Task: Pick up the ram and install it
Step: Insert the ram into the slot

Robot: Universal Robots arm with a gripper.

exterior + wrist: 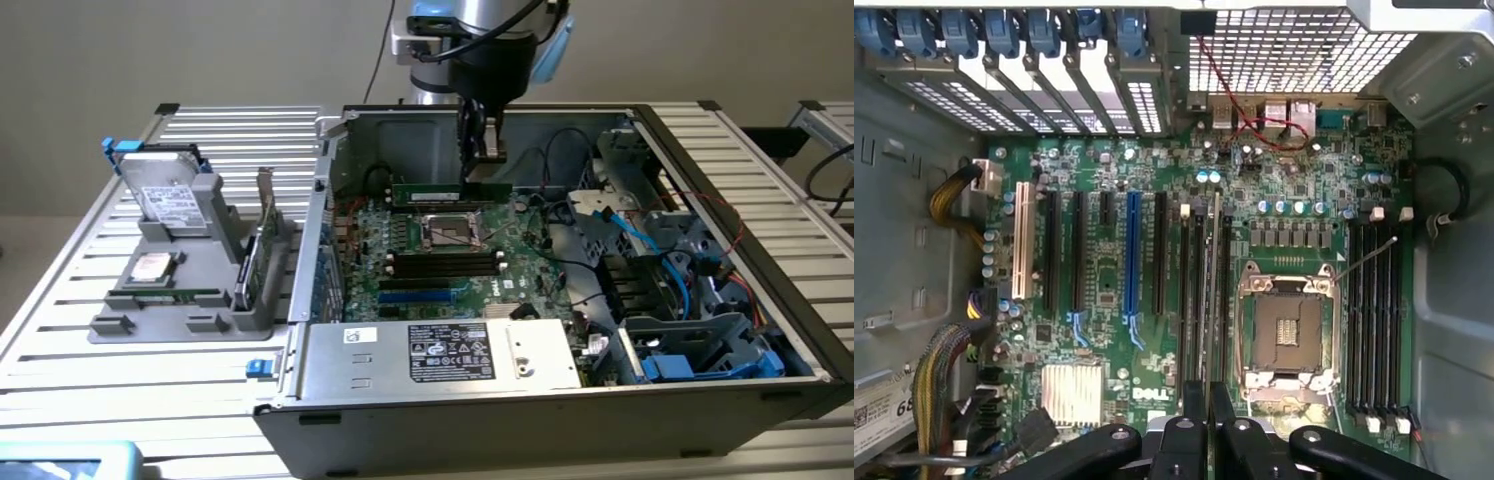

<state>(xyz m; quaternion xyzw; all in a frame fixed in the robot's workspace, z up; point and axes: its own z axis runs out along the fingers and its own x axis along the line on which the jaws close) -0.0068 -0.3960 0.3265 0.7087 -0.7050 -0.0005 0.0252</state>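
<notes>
1. At the exterior view's left, a gray holder sat on the slatted table. A hard drive and an expansion card stood upright in it, probably so that each part could be grasped from above.
2. Next along, the open computer case lay on its side with the motherboard facing up, which gave the arm a clear way down.
3. Over the board's far side, the ram hung level and on edge. It ran parallel to the black memory slots beside the CPU socket, so it seemed lined up for pushing in. I could not tell whether it had touched a slot.
4. The gripper pointed straight down, its claw clamped on the ram's upper edge. That left the contact edge free below.
5. Farther right, blue cables and a drive cage lay well apart from the stick.
</notes>
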